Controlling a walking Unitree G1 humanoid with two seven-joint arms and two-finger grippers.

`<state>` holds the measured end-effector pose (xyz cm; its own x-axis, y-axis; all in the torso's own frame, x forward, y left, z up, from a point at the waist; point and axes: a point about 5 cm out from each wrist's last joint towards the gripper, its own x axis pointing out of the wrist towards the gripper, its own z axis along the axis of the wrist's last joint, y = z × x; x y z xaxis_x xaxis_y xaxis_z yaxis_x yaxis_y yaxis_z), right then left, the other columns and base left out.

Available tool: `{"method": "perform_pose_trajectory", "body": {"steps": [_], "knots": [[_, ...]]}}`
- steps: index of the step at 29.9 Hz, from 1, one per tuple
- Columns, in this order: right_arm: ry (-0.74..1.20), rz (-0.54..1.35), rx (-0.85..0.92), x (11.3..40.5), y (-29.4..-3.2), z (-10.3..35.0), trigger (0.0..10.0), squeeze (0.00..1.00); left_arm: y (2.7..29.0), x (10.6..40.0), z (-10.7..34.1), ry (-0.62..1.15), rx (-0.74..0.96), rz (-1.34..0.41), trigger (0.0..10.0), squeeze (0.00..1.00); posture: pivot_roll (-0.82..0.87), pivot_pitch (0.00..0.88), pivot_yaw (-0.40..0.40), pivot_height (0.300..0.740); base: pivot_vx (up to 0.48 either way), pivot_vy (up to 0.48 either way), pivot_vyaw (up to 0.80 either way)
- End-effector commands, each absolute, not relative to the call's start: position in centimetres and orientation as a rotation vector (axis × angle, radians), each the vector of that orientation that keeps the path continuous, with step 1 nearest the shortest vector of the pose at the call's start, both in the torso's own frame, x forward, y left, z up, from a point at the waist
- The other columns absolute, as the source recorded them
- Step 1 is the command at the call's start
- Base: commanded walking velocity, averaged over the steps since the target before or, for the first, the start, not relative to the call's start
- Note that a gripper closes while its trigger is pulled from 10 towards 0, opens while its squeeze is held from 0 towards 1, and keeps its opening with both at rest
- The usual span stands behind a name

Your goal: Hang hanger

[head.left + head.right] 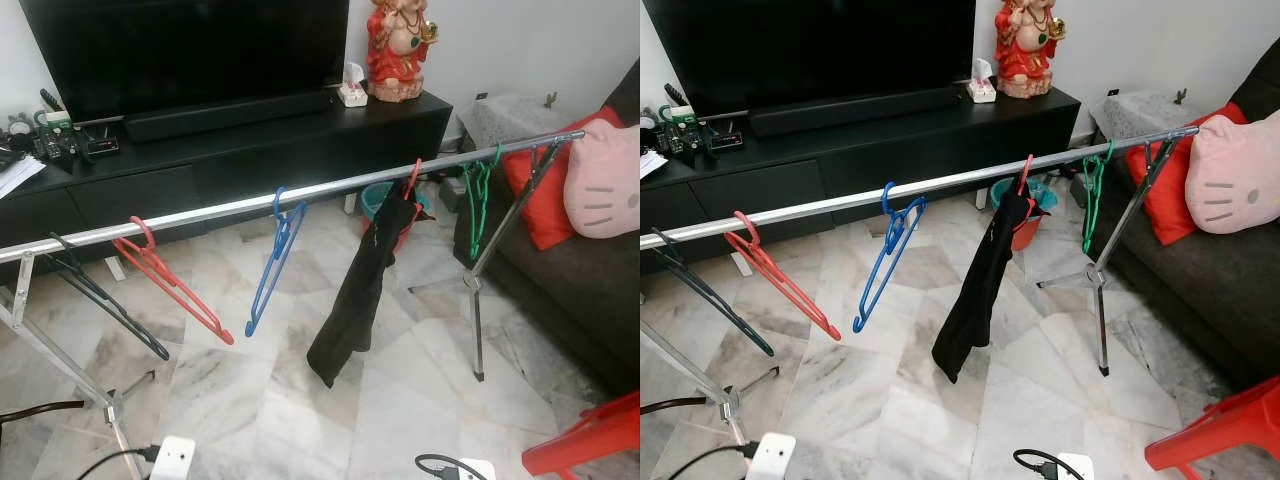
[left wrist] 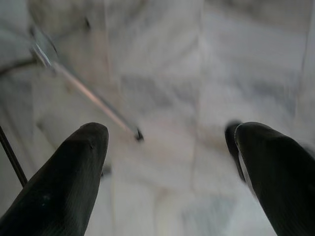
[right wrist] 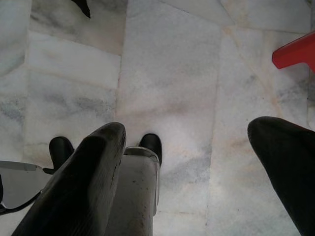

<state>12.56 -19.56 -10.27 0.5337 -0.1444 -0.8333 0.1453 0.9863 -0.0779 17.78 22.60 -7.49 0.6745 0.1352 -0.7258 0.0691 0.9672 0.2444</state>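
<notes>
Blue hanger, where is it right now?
The blue hanger hangs on the silver rail, near its middle in the eye views, between the red hanger to its left and the black garment to its right.

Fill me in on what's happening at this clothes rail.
Nothing is being handled right now. The silver rail carries five hangers: black, red, blue, another red one holding a black garment, and green. Both claws point down at the marble floor with fingers spread and nothing between them: the left claw and the right claw.
</notes>
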Motion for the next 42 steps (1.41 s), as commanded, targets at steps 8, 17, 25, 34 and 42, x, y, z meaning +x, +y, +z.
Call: {"method": "perform_pose_trajectory", "body": {"steps": [8, 17, 25, 34, 42], "knots": [[0.98, -0.181, -0.007, 12.8, -19.8, -10.1, 10.0, 0.0, 25.0, 20.1, -0.9, 0.309, 0.31, 0.127, 10.0, 0.0, 0.08, 0.0, -0.009, 0.74, 0.0, 0.0, 0.0], [0.983, -0.165, -0.017, 12.8, -19.9, -10.1, 10.0, 0.0, 24.0, 16.8, 2.4, 0.186, 0.323, 0.096, 10.0, 0.0, 0.1, 0.0, -0.019, 0.74, 0.0, 0.0, 0.0], [0.986, -0.145, -0.029, 12.9, -19.9, -10.1, 10.0, 0.0, 22.9, 17.1, 1.2, 0.29, 0.295, 0.069, 10.0, 0.0, 0.11, 0.0, -0.023, 0.74, 0.0, 0.0, 0.0], [0.973, -0.163, -0.018, 12.9, -19.8, -10.1, 10.0, 0.0, 23.0, 19.5, -3.9, 0.619, 0.291, 0.01, 10.0, 0.0, 0.07, 0.0, -0.012, 0.74, 0.0, 0.0, 0.0], [0.967, -0.169, -0.014, 12.9, -19.7, -10.1, 10.0, 0.0, 23.8, 19.5, -5.6, 0.776, 0.352, 0.019, 10.0, 0.0, 0.05, 0.0, -0.008, 0.74, 0.0, 0.0, 0.0]]}}
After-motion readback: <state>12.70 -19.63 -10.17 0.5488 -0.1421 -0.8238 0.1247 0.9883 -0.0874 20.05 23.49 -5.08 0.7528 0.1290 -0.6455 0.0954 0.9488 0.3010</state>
